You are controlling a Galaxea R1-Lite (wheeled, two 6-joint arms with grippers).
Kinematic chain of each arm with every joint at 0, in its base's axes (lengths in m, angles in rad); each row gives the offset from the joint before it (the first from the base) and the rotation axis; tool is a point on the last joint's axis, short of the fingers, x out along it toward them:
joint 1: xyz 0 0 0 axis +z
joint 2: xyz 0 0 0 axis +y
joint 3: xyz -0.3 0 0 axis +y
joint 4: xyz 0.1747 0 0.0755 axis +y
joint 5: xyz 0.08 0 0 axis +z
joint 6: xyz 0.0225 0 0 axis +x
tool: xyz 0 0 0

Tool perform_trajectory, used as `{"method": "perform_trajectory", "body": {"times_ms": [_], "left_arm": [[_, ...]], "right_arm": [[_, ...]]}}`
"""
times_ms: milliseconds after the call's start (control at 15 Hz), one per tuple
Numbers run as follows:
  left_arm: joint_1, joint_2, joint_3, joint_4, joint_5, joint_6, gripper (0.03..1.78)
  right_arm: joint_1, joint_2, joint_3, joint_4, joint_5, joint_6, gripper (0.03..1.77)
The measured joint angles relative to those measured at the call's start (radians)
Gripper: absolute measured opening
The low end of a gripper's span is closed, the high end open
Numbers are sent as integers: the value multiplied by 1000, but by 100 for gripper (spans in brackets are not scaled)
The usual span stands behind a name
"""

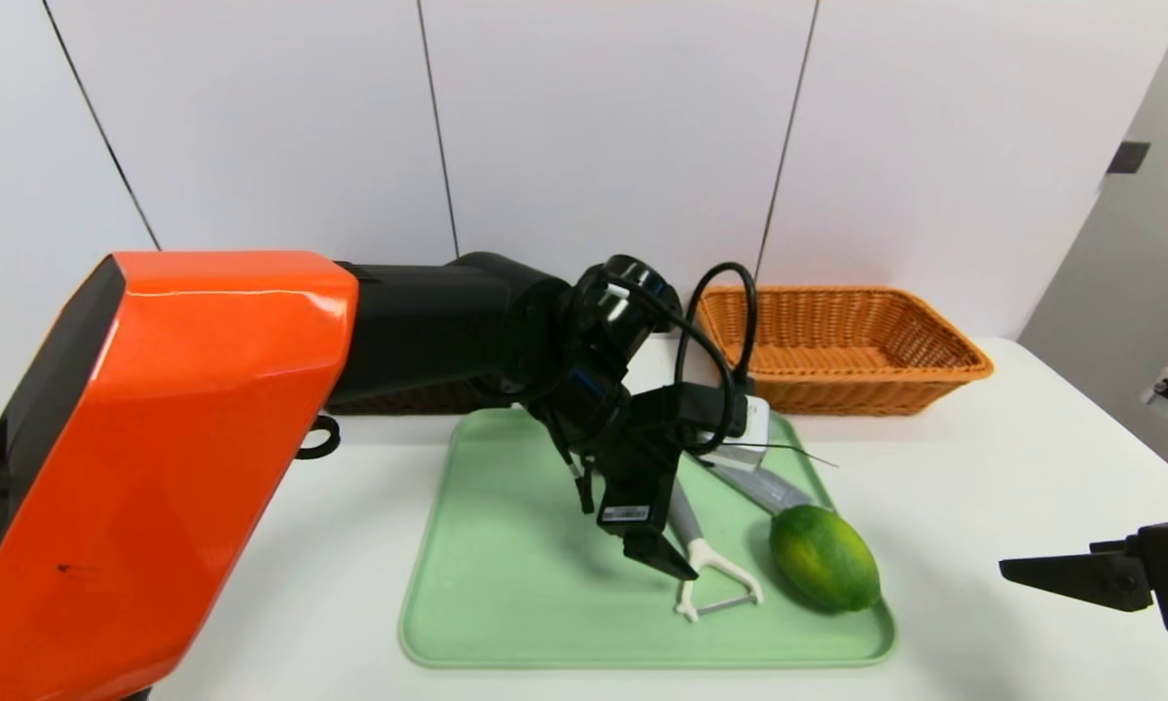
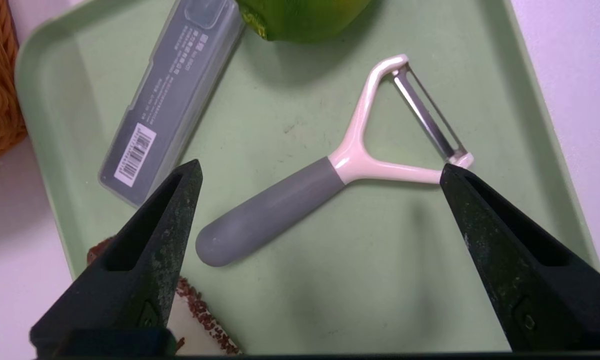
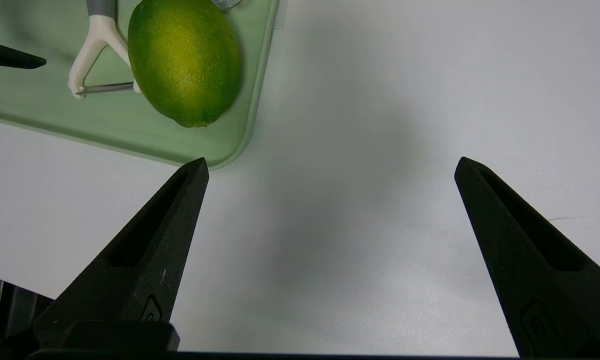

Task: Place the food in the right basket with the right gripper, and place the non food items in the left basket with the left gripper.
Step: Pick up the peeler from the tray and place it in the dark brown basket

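On the green tray (image 1: 506, 584) lie a peeler (image 1: 715, 574) with a grey handle and cream head, a grey plastic case (image 1: 759, 487) and a green oval fruit (image 1: 825, 557). My left gripper (image 1: 657, 555) hovers open just above the tray. In the left wrist view the peeler (image 2: 280, 205) lies between and a little beyond the left gripper's (image 2: 321, 165) tips, untouched. The case (image 2: 172, 95) and fruit (image 2: 305, 20) lie farther off. My right gripper (image 1: 1041, 572) stands open over bare table right of the tray, nothing between its fingers (image 3: 145, 250). The fruit (image 3: 185, 60) shows beyond it.
The orange right basket (image 1: 842, 341) stands behind the tray at the back right. The left basket (image 1: 419, 397) is mostly hidden behind my left arm. A white piece of cake with red-brown crumbs (image 2: 200, 315) lies on the tray by the left finger. White table (image 1: 983, 458) surrounds the tray.
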Motion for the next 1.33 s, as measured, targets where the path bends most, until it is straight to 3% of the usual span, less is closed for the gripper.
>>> {"method": "perform_trajectory", "body": {"times_ms": [400, 733, 1067, 1333], "left_arm": [[4, -12, -3, 35, -39, 23, 169], [1, -45, -3, 168, -17, 179, 169], [-9, -60, -8, 151, 158, 252, 169], [-41, -61, -14, 15, 303, 252, 169]], "right_arm": [[0, 0, 25, -31, 1, -1, 170], [0, -1, 33, -32, 1, -1, 170], [0, -13, 48, -34, 1, 0, 170], [0, -26, 55, -33, 8, 0, 170]]}}
